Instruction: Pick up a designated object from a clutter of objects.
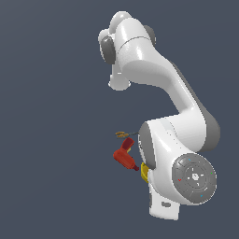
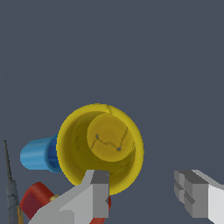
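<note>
yellow cup (image 2: 100,148) upright | one finger (image 2: 97,192) over rim | gap beside cup

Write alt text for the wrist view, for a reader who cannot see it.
A yellow cup seen from above, mouth facing the camera, sits ahead of the open pincer. A smaller blue cup lies beside it, with a red tool and thin scissors nearby.

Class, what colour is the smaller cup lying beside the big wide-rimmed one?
Blue; the smaller cup shows best in the wrist view.
</note>
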Controlling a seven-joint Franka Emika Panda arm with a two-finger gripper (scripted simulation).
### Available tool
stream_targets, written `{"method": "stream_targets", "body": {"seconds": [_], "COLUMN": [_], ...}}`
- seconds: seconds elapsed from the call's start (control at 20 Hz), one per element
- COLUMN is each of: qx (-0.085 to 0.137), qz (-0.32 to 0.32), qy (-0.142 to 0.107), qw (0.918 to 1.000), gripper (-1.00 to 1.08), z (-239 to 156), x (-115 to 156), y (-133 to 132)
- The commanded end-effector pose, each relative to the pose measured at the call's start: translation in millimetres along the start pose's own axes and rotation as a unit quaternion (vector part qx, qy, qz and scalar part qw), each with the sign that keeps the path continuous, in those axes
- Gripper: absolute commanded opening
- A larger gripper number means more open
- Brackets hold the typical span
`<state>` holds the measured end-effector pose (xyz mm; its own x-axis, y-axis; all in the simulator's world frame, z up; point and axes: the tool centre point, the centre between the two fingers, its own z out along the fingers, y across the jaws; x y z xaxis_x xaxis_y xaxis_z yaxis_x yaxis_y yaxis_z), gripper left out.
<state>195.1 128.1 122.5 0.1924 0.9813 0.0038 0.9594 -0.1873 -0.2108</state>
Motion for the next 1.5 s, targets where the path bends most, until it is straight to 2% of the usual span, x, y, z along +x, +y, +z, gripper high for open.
{"method": "stream_targets", "body": {"seconds": [0.0, 0.45, 0.85, 1.45], "qx": [0.003, 0.009, 0.009, 0.009], "qz": [-0.022, -0.063, -0.064, -0.066], "qy": [0.002, 0.006, 0.006, 0.007], "qw": [0.9997, 0.9979, 0.9979, 0.9978], "gripper": [0.28, 0.28, 0.28, 0.28], "z": [8, 25, 29, 54], "x": [3, 8, 8, 8], "y": [3, 8, 8, 7]}}
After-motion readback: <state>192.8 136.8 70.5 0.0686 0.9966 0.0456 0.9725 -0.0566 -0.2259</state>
